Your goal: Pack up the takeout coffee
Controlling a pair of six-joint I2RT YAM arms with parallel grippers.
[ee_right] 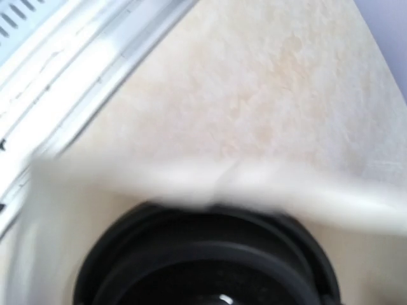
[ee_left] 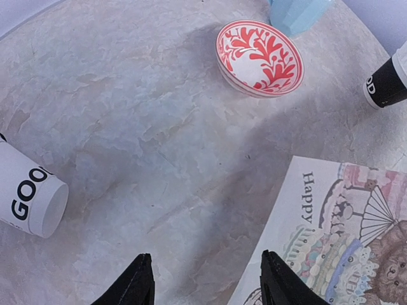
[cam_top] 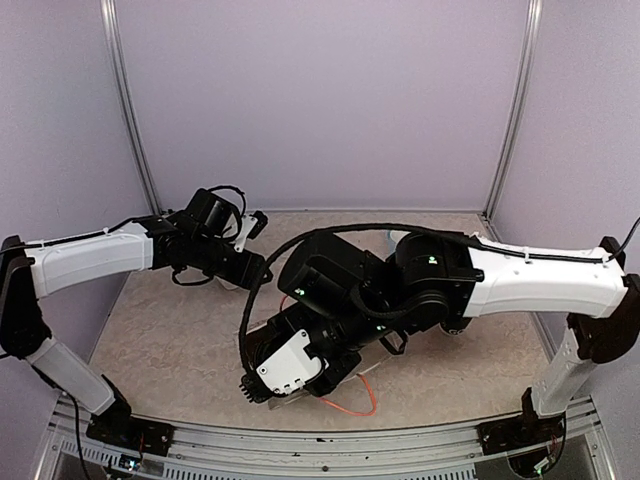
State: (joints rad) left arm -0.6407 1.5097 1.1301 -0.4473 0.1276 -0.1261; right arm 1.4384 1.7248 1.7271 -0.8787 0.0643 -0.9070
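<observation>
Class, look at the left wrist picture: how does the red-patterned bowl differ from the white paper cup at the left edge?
The bowl carries a red leafy pattern; the paper cup is plain white with black lettering. The bowl is round and shallow; the cup is a longer tube lying on its side. Both are white-based and rest on the table.

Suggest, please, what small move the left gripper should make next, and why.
Probably shift toward the white paper cup lying on its side at the left edge of the wrist view. The left gripper stands open and empty over the table, and nothing lies between it and that cup.
</observation>
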